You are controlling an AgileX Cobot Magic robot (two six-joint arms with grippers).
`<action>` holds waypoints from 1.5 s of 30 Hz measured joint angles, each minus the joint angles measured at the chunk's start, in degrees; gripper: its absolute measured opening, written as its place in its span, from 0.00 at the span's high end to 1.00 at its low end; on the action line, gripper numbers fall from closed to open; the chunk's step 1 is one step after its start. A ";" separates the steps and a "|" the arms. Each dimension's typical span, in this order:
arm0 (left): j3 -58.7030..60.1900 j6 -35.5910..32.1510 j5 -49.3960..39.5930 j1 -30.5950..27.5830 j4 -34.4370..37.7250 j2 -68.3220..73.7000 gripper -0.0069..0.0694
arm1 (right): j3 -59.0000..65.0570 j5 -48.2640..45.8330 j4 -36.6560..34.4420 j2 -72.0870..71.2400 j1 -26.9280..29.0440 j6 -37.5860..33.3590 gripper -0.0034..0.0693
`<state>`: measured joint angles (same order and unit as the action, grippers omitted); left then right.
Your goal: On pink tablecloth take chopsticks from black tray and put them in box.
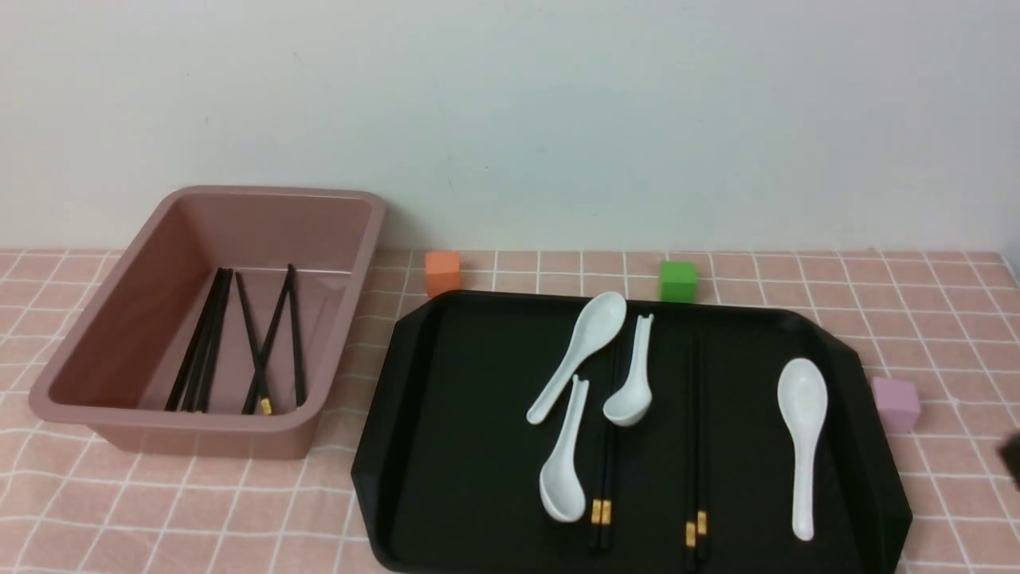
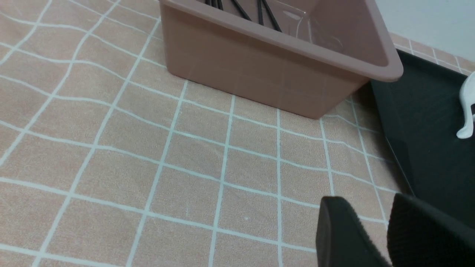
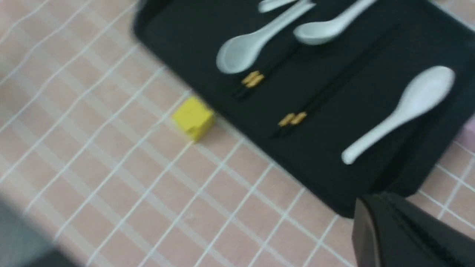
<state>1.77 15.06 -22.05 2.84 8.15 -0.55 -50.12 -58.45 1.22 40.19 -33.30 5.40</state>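
On the pink tablecloth (image 1: pixel 239 518), the box (image 1: pixel 209 319) stands at the left with several black chopsticks (image 1: pixel 207 343) lying inside. The black tray (image 1: pixel 446 414) to its right carries two pairs of chopsticks (image 1: pixel 603 478) (image 1: pixel 696 446), gold bands toward me, also seen in the right wrist view (image 3: pixel 256 78) (image 3: pixel 297 118). My left gripper (image 2: pixel 369 203) hovers open and empty over cloth, near the box (image 2: pixel 282 70) and the tray's edge (image 2: pixel 426 122). My right gripper (image 3: pixel 386 204) is shut on nothing, just off the tray's corner (image 3: pixel 334 193); only a dark sliver of it (image 1: pixel 1010 461) shows at the front view's right edge.
Several white spoons (image 1: pixel 801 430) lie on the tray, some across one chopstick pair. Small cubes sit on the cloth: orange (image 1: pixel 443 273), green (image 1: pixel 678 281), pink (image 1: pixel 895 403), and a yellow one (image 3: pixel 193 118) by the tray's near side. A white wall stands behind.
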 joint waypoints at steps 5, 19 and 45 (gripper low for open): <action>0.00 0.00 0.00 0.00 0.00 0.00 0.62 | 24.52 22.58 -0.85 -17.56 14.68 0.00 0.97; 0.00 0.00 -0.09 0.00 0.00 0.00 0.61 | 51.23 37.51 -0.67 -40.73 28.65 0.32 0.97; 0.00 0.00 -0.29 0.00 0.00 0.00 0.60 | 51.04 36.45 0.27 -40.73 28.65 0.32 0.97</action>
<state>1.77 15.06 -22.34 2.84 8.15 -0.55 0.93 -22.00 1.48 -0.54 -4.66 5.72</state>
